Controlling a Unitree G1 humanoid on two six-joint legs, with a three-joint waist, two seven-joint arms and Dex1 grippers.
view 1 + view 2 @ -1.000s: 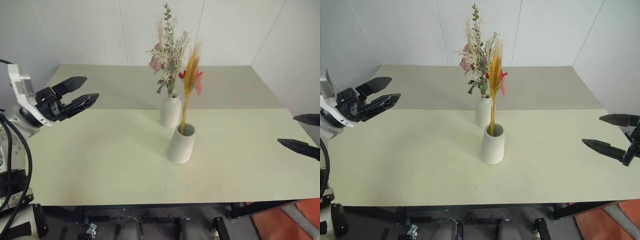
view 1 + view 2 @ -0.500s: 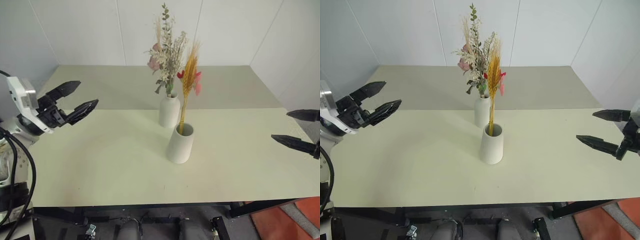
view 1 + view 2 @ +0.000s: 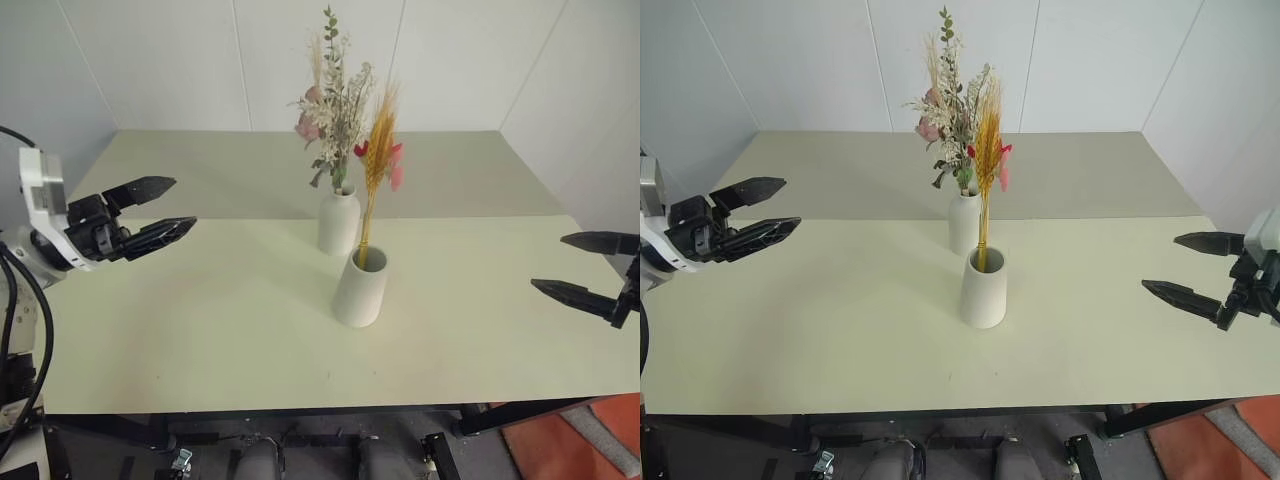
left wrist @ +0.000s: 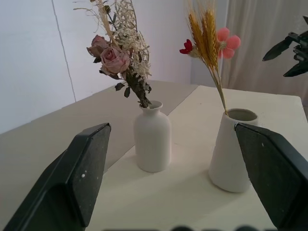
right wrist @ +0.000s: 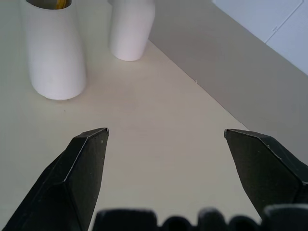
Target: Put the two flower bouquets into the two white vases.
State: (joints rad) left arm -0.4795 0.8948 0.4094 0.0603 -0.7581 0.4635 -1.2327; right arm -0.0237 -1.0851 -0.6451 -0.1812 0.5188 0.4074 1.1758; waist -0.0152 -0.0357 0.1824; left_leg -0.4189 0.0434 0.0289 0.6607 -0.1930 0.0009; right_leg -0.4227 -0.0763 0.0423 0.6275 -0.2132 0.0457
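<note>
Both bouquets already stand in their vases

You have the bushy pink bunch [image 3: 335, 110] upright in the narrow-necked vase [image 3: 340, 220], and the wheat-like bundle [image 3: 378, 160] upright in the wide-mouthed vase [image 3: 361, 287] just in front of it, near the middle of the table [image 3: 200, 330]; judged from this, nothing is left to place; your left gripper [image 3: 160, 208] hangs over the left edge with its fingers spread wide and empty, pointing inward at the vases; your right gripper [image 3: 580, 268] mirrors it at the right edge, fingers apart, holding nothing; both vases sit well apart from either hand, roughly midway between them, stems running vertically; keep any retreat outward, away from those tall stems
</note>
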